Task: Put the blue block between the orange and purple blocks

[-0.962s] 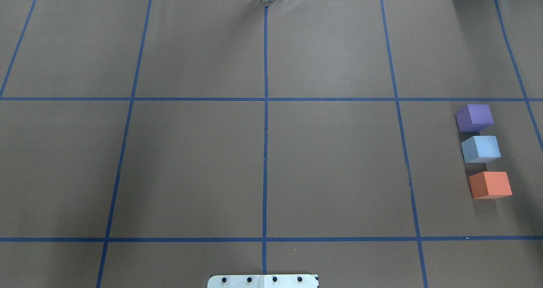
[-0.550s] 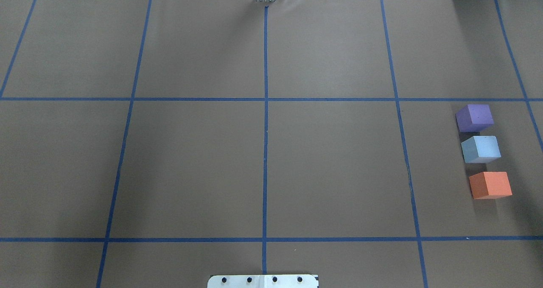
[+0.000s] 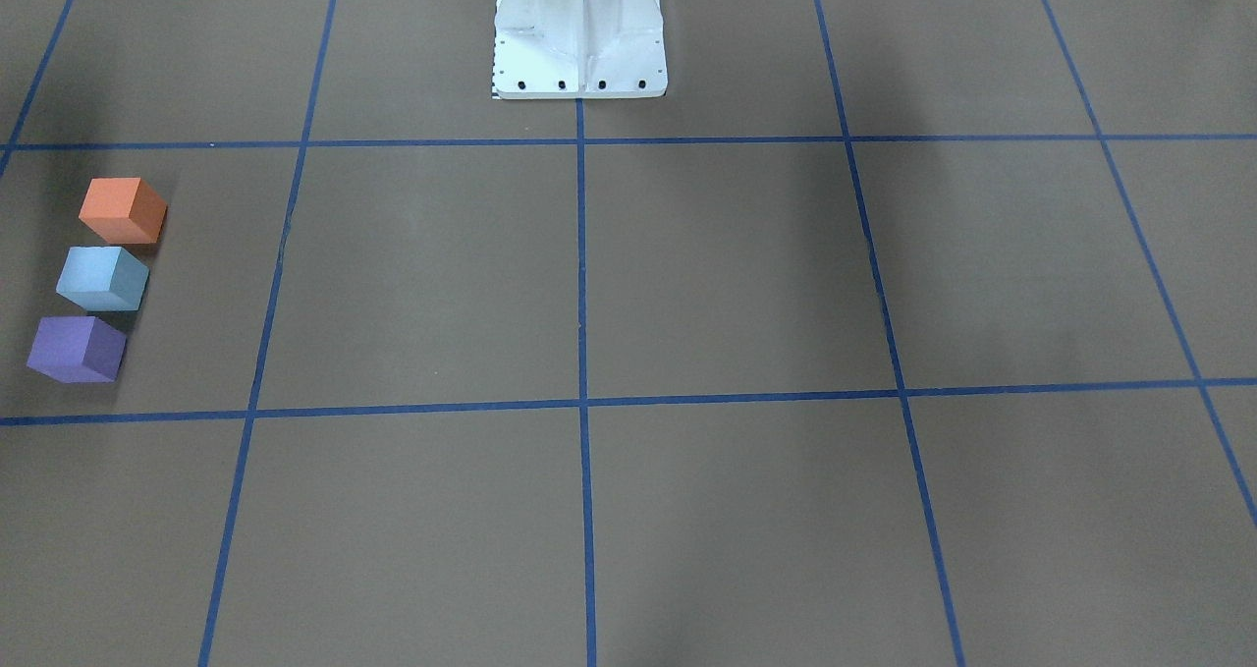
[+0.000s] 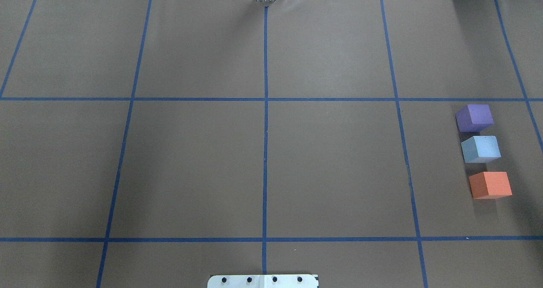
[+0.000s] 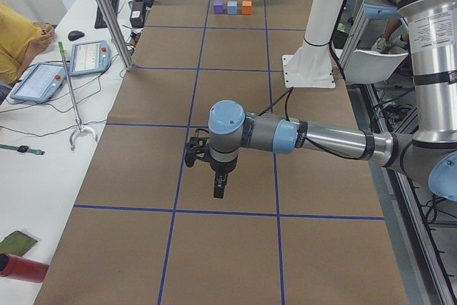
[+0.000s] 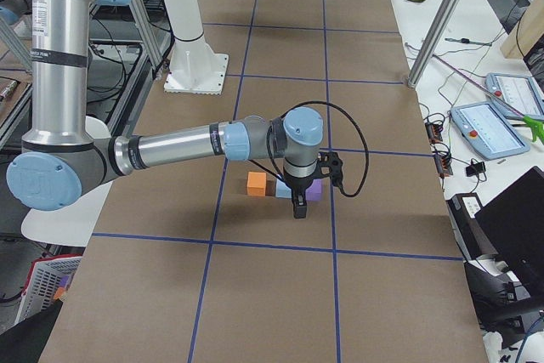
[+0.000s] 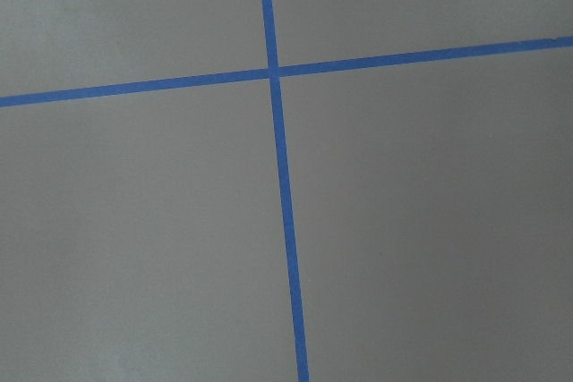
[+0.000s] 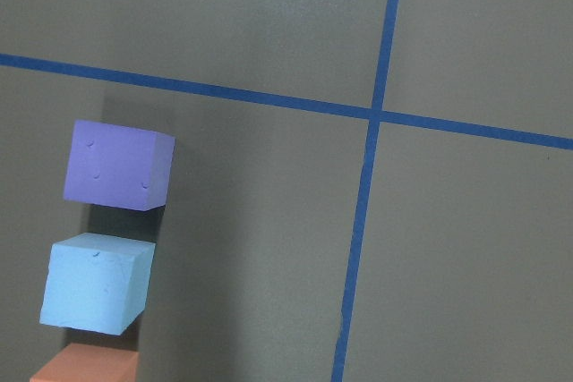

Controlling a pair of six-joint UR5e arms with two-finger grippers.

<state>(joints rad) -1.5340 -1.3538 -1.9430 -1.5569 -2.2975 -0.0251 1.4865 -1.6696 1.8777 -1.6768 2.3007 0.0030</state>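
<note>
The blue block [image 4: 480, 149] sits on the brown table in a row between the purple block [image 4: 475, 117] and the orange block [image 4: 490, 185], at the right side. The row also shows in the front-facing view: orange [image 3: 122, 209], blue [image 3: 101, 277], purple [image 3: 76, 348]. The right wrist view shows purple [image 8: 118, 165], blue [image 8: 96, 283] and the orange top [image 8: 85, 367]. My right gripper [image 6: 298, 207] hangs above the table beside the blocks, and I cannot tell its state. My left gripper [image 5: 220, 187] hangs over bare table far from the blocks, state also unclear.
Blue tape lines [image 4: 265, 110] grid the table. The white robot pedestal [image 3: 579, 28] stands at the robot's side. Past the far edge are metal posts [image 5: 107, 12], tablets [image 5: 89, 56] and cables. A red can [image 5: 21, 268] lies off the table's left end.
</note>
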